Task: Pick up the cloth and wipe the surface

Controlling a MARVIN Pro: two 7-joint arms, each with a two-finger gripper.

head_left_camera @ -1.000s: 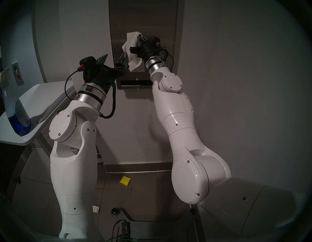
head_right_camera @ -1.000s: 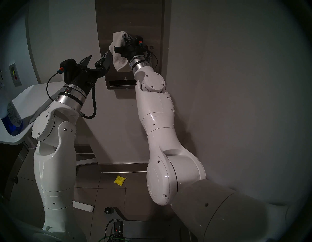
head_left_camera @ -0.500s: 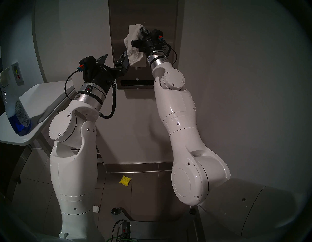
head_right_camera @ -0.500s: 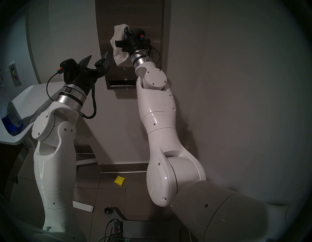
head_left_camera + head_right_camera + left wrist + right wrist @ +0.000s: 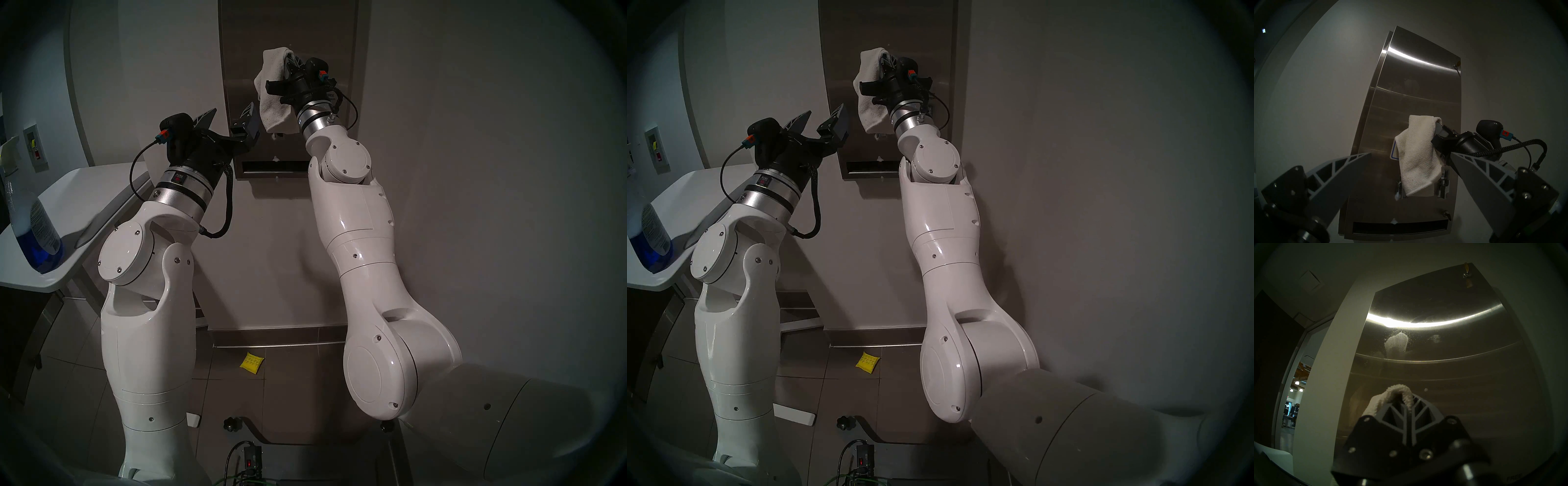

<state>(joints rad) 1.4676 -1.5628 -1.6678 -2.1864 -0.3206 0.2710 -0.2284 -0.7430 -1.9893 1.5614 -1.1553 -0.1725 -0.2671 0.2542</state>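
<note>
The off-white cloth point(image 5: 274, 91) hangs against the steel dispenser front, the surface point(image 5: 244, 40), at mid height. My right gripper point(image 5: 289, 60) is shut on the cloth's upper fold, and the cloth drapes down to its left. In the right wrist view the closed fingers pinch the cloth point(image 5: 1398, 392) close to the surface point(image 5: 1440, 370). A pale smudge point(image 5: 1397, 343) shows higher up. My left gripper point(image 5: 234, 108) stands open and empty, lower left of the cloth and apart from it. The left wrist view shows the cloth point(image 5: 1417, 152) covering most of the blue-bordered label point(image 5: 1393, 153).
A spray bottle with blue liquid point(image 5: 37, 234) stands on a white table point(image 5: 84, 190) at the left. A yellow pad point(image 5: 251, 362) lies on the tiled floor below. The dispenser's dark slot point(image 5: 274, 166) sits under the cloth, and a key point(image 5: 1466, 268) sticks out at its top right.
My right gripper has carried the cloth up and a little to the right along the dispenser front. The left arm has not moved.
</note>
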